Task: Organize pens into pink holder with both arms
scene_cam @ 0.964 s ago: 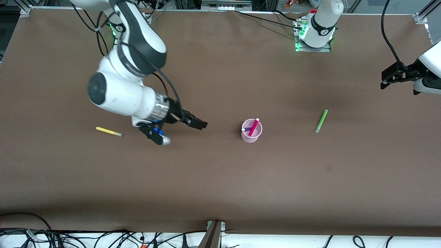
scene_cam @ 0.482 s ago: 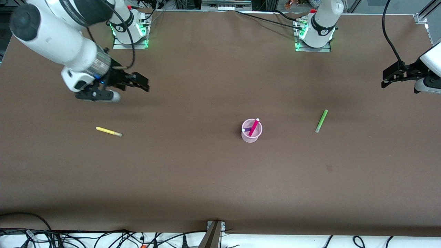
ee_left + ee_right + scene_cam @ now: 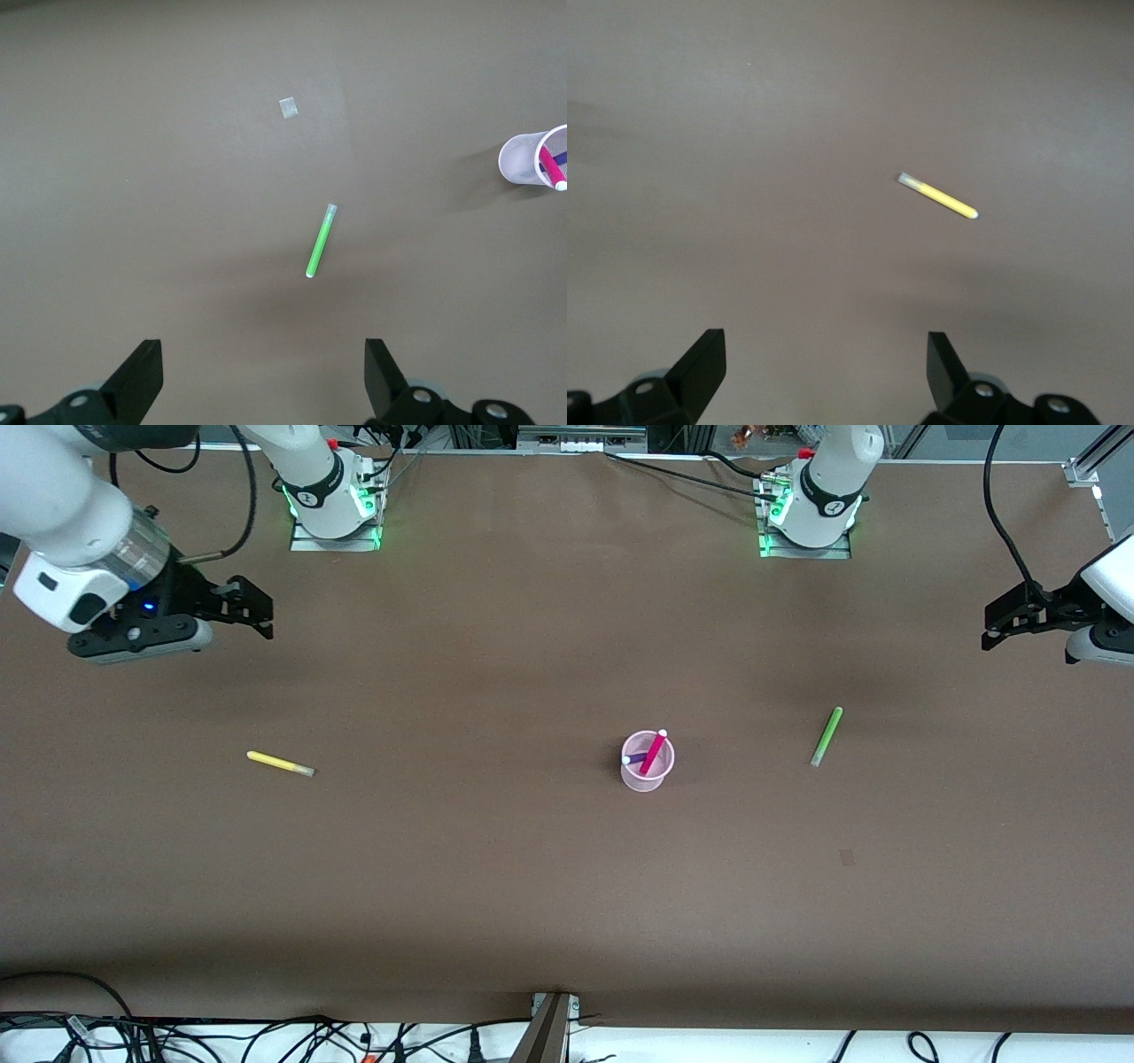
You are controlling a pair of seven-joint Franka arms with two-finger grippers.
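The pink holder point(image 3: 647, 763) stands upright mid-table with the magenta pen point(image 3: 655, 751) and the dark purple pen point(image 3: 633, 758) in it; it also shows in the left wrist view point(image 3: 532, 159). The yellow pen point(image 3: 280, 763) lies on the table toward the right arm's end, and shows in the right wrist view point(image 3: 939, 196). The light green pen point(image 3: 826, 736) lies toward the left arm's end, and shows in the left wrist view point(image 3: 321, 241). My right gripper point(image 3: 250, 608) is open and empty, up over the table at the right arm's end. My left gripper point(image 3: 999, 622) is open and empty, at the left arm's end.
The table is covered with a brown mat point(image 3: 496, 886). A small pale square mark point(image 3: 846, 857) lies on it nearer the front camera than the green pen. Cables point(image 3: 266, 1036) hang along the table's front edge.
My right gripper has drawn back from beside the holder, up and toward the right arm's end of the table. The left arm and all pens have not moved.
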